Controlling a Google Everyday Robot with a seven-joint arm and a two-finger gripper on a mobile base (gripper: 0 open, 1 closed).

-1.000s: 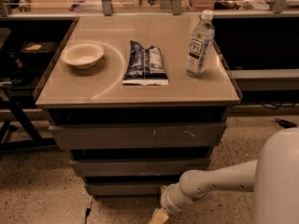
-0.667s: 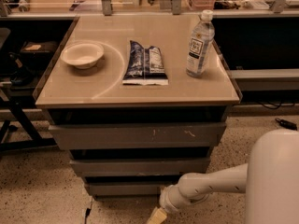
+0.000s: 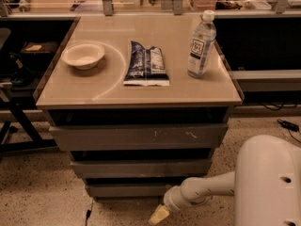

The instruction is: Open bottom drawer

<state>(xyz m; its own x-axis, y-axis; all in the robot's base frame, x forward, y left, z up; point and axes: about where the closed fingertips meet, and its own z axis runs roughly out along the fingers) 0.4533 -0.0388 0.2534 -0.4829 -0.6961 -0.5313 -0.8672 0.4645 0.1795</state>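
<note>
A small cabinet stands in the middle of the room. Its top (image 3: 141, 91) is flat, smooth and tan, with a thin pale ring mark on it. A shallow cream bowl (image 3: 83, 55) sits on the left side of the top. A dark blue snack bag (image 3: 146, 64) lies flat in the middle. A clear water bottle (image 3: 201, 44) with a white cap stands upright on the right, apart from the bag.

Three grey drawers sit under the top. The top drawer (image 3: 138, 136) is the widest and has white scratches. The middle drawer (image 3: 141, 167) is below it. The bottom drawer (image 3: 127, 189) is lowest, just above the floor, with a plain grey front and a dark gap above it.

The gripper (image 3: 159, 214) is low down, near the floor, just in front of the right end of the bottom drawer. I cannot tell if it is spread or pressed together. The white arm (image 3: 202, 192) reaches to it from the big white robot body (image 3: 268, 182) at the near right.

The floor (image 3: 37, 197) is speckled tan and brown. A black cable (image 3: 287, 125) lies on it at the right. A long counter (image 3: 56, 11) runs along the far side.
</note>
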